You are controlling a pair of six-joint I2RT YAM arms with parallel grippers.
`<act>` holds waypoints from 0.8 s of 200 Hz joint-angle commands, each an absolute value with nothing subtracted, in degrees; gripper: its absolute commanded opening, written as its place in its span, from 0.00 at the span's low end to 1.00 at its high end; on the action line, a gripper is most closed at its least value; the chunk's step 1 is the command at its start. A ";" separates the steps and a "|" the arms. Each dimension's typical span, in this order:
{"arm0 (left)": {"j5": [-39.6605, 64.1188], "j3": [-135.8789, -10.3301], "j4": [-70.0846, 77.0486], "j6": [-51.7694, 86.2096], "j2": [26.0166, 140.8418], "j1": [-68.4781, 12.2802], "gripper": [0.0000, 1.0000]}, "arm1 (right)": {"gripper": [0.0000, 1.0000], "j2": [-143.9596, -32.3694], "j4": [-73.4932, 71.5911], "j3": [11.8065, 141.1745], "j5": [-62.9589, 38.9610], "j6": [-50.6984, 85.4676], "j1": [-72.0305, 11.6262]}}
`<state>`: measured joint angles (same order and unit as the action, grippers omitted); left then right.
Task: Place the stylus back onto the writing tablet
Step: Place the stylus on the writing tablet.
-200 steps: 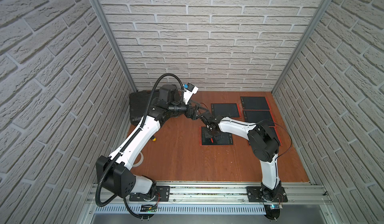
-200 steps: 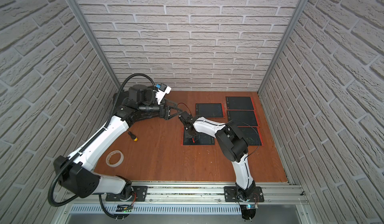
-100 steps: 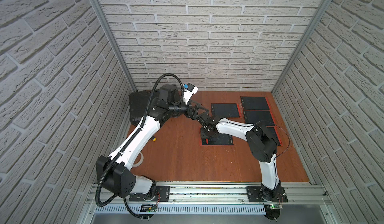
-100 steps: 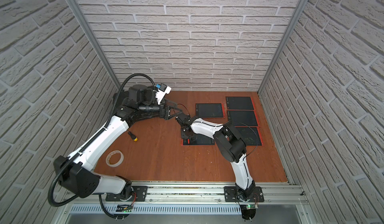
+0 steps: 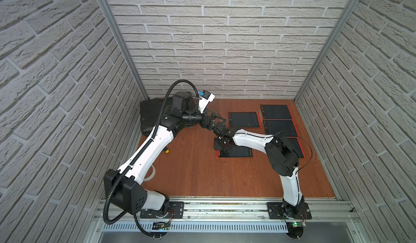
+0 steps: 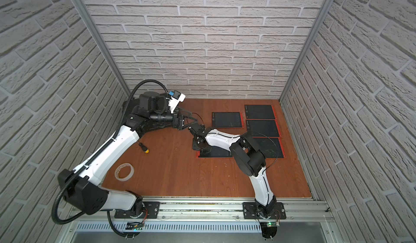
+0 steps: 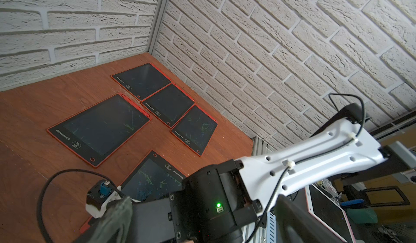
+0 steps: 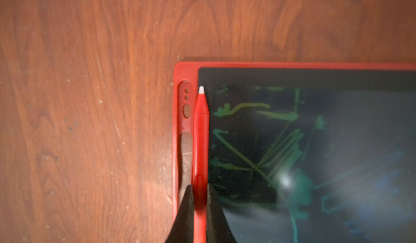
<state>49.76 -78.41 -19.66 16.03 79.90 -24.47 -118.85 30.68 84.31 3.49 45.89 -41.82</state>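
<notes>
The right arm's black fingers (image 8: 183,210), now slid to the red-framed writing tablet's (image 8: 292,65) edge, are pinching the slim red plastic stylus (image 8: 200,136) beside its empty groove (image 8: 186,118), nearing seating; left fingers (image 7: 117,214) are gaping idle.

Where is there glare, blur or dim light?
Right wrist view: dim, with a white glare patch on the writing tablet, and the right claw gripping the stylus is out of focus; both top views: evenly lit and sharp.

Left tool (image 6: 191,120) wide, right tool (image 8: 199,186) tight
</notes>
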 commanded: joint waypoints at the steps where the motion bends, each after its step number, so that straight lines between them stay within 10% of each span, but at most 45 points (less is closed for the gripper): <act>1: 49.83 -79.96 -18.67 14.86 79.63 -24.72 0.98 | 0.11 -121.10 29.78 85.26 2.28 47.21 -42.65; 160: 49.79 -80.11 -18.94 14.68 79.36 -24.77 0.98 | 0.11 -117.60 24.47 82.09 3.66 48.06 -43.08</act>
